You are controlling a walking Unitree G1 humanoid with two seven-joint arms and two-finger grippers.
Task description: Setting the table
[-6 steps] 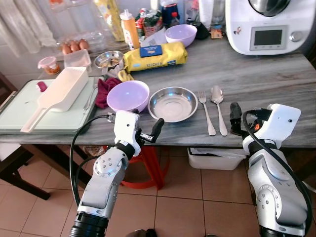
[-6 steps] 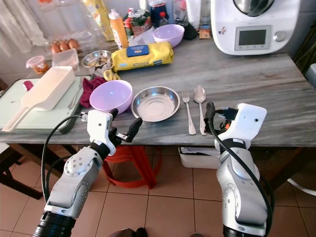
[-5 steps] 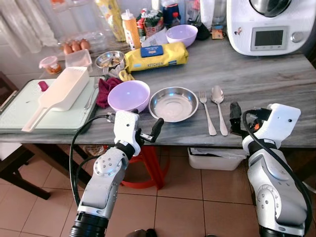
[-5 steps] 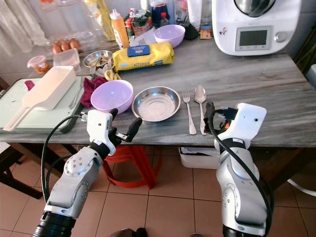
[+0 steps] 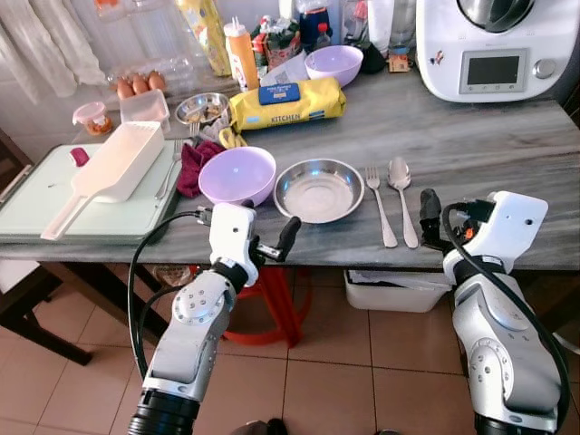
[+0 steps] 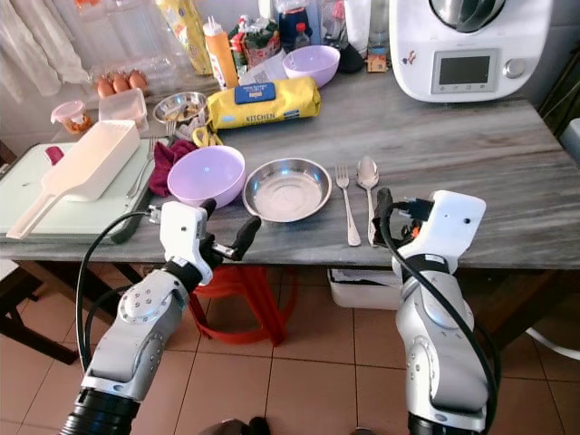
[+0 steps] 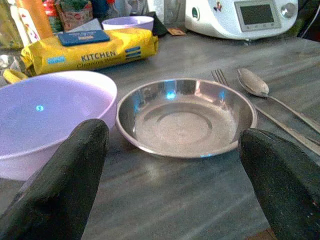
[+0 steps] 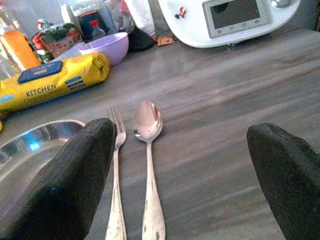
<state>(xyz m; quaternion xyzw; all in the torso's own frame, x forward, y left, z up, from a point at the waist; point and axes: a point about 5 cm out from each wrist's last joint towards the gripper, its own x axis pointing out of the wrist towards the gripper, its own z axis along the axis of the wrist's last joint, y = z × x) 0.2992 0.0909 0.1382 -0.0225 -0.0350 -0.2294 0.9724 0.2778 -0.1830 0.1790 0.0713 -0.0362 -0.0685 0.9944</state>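
The metal plate (image 5: pixel 318 189) sits near the front edge of the table (image 5: pixel 507 136). It looks thin, light and hard, and it is shiny, so it may slip. It will not break if it drops, I think. Its raised rim is the best place to pinch it.

Just beside it on one side is a purple bowl (image 5: pixel 236 174), nearly touching it. The bowl looks like plastic, light and smooth, and its rim is good to hold too.

On the plate's other side lie a fork (image 5: pixel 380 207) and a spoon (image 5: pixel 401 194), side by side, close but apart. They are thin, stiff and flat on the table, so they will be hard to pick up. The long handles are where to grab.

The left gripper (image 7: pixel 175 170) hangs at the table edge in front of the plate, fingers spread wide, holding nothing. The right gripper (image 8: pixel 185 170) hangs at the edge just beside the spoon, also spread wide and empty.
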